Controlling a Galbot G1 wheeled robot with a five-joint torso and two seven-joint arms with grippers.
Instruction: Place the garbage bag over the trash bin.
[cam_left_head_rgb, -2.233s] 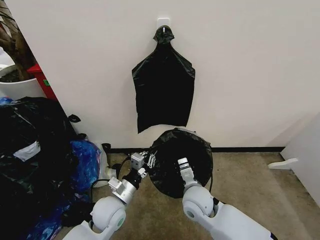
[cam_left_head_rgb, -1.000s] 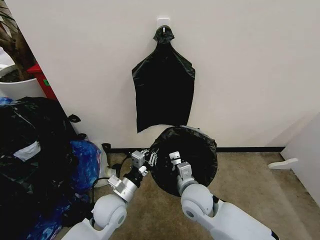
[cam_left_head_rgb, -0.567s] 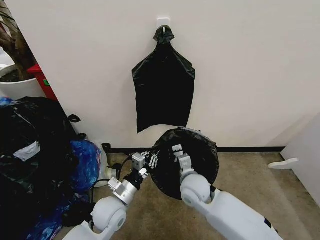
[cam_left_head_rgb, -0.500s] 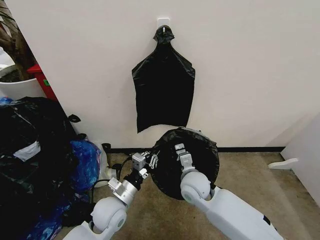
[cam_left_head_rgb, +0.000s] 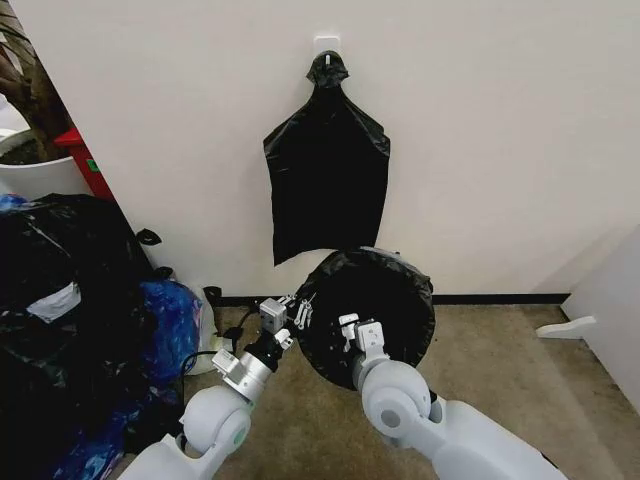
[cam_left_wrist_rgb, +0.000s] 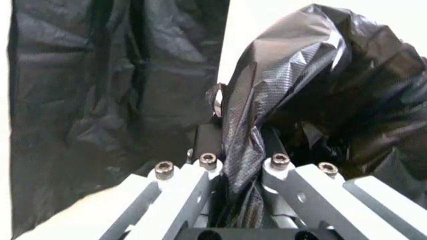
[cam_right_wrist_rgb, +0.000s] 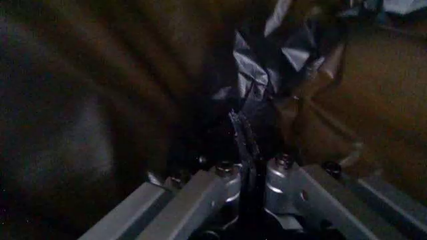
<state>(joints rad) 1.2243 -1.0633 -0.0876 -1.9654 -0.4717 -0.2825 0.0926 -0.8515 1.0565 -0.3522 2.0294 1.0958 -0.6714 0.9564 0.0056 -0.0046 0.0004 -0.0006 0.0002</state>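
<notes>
bag (cam_left_head_rgb: 368, 315): thin glossy black film, crinkly, spread into a round dark mouth at lower centre of my head view, just under the wall. Its rim looks stretched and puckered.
bin (cam_left_head_rgb: 374, 251): I see only a pale sliver at the top edge of the bag's mouth; the rest is covered in black film, so I can't confirm the body shape.
left gripper (cam_left_head_rgb: 296, 312): at the left edge of the bag's mouth, lower centre-left of the head view. Left wrist view shows a twisted fold of the bag (cam_left_wrist_rgb: 280, 80) pinched between the two grey metal fingers (cam_left_wrist_rgb: 187, 190), jaws narrow with film bunched in the gap.
right gripper (cam_left_head_rgb: 352, 330): inside the dark round mouth, slightly left of its centre. Right wrist view is dim; the fingers' dark pads are shut together, with no bag seen between them.
hung bags (cam_left_head_rgb: 327, 185): flat black bunch on the cream wall, upper centre, knotted at top on a white hook (cam_left_head_rgb: 326, 44), hem just above the bag's rim.
sacks (cam_left_head_rgb: 60, 300): big bulging black ones at the left edge, wrinkled, with blue plastic (cam_left_head_rgb: 170, 325) beside them.
floor (cam_left_head_rgb: 500, 370): tan carpet, short pile, lower right.
</notes>
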